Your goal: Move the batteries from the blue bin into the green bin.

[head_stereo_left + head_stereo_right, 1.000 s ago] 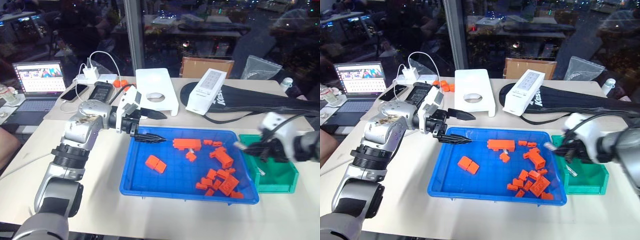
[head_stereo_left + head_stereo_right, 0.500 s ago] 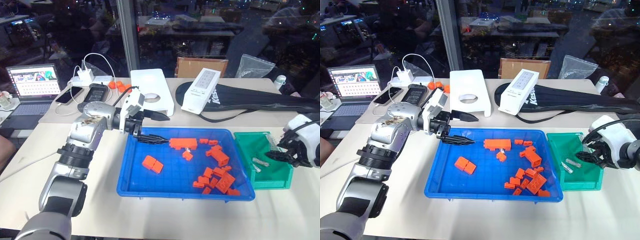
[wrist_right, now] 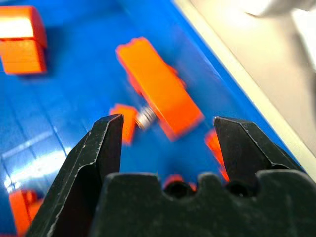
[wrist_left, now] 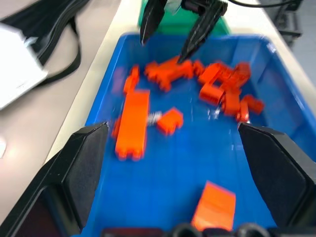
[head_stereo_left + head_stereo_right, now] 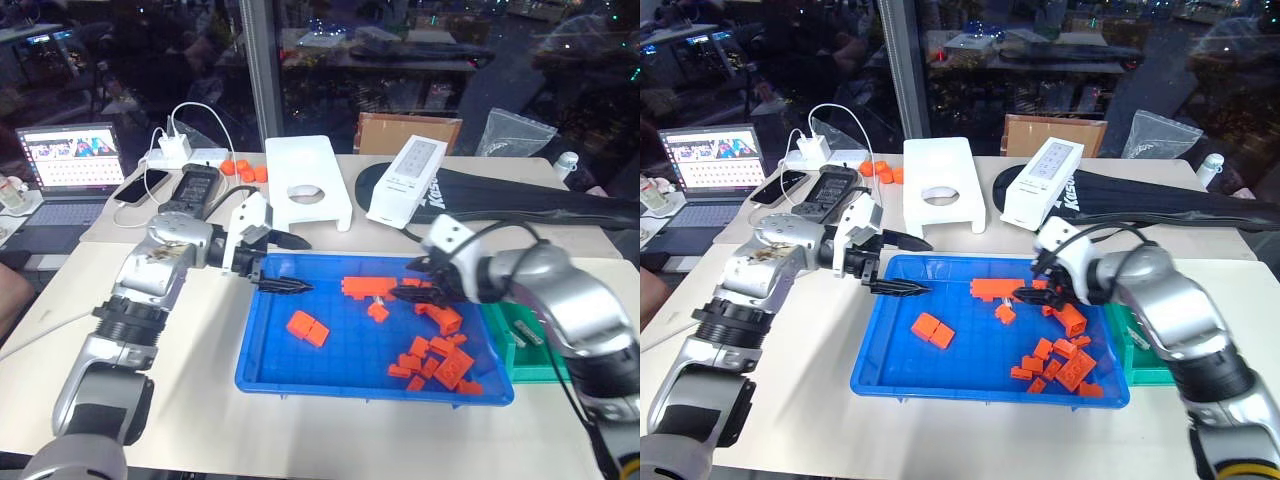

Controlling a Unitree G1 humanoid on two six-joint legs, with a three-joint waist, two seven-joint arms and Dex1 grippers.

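Battery (image 3: 146,117) lies in blue bin (image 5: 330,372), tucked betw long orange block (image 3: 160,96) & a small one, only its silver end showing. Looks light, stiff, slick, prob rolls; best pinched across its middle once clear of blocks. Right gripper (image 5: 1032,291) fingers wide, empty, over it. Left gripper (image 5: 285,262) fingers wide, empty, at bin's far-left corner. Green bin (image 5: 540,362) just beside, on counter (image 5: 200,400).
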